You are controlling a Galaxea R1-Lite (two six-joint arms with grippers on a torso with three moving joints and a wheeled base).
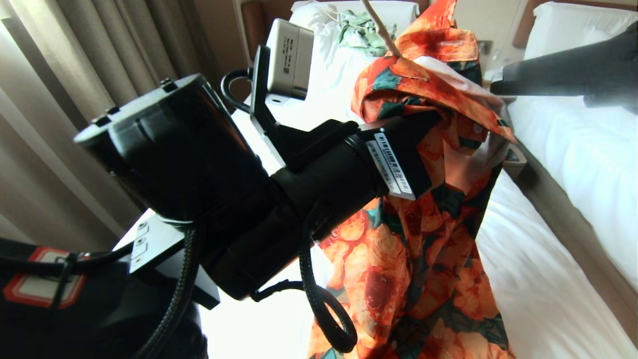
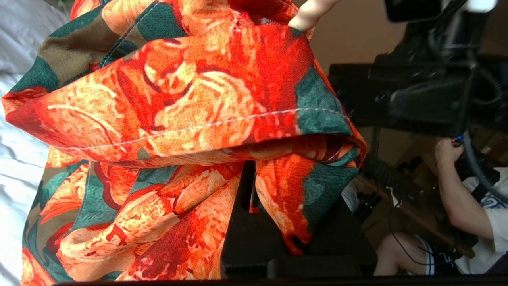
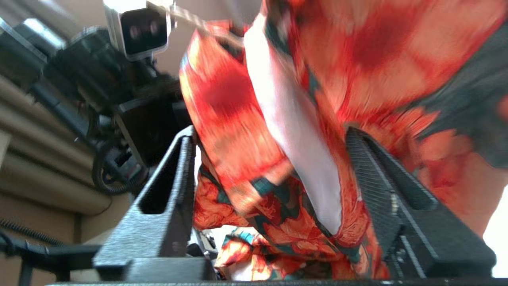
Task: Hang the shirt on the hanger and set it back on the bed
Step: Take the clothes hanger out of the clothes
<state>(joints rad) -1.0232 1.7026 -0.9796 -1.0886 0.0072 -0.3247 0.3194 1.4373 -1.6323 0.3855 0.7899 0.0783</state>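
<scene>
Shirt (image 1: pixel 413 259) hangs in mid-air above the bed (image 1: pixel 538 279), raised off the white sheet, its tail dropping out of the head view below. Thin cream hanger (image 1: pixel 381 30) pokes up out of the collar folds near the top; only a short stretch of its wire shows. Left claw (image 1: pixel 423 134) reaches in from the left, buried in the bunched cloth below the collar; its fingers are pinched together with shirt fabric caught between them, as the left wrist view shows. Right claw (image 3: pixel 274 190) comes in from the right at collar height, fingers (image 3: pixel 166 198) spread wide apart, with a fold of shirt and its pale lining hanging loose in the gap, gripped by neither finger. A second white bed (image 1: pixel 588 144) lies to the right, across a narrow aisle.
</scene>
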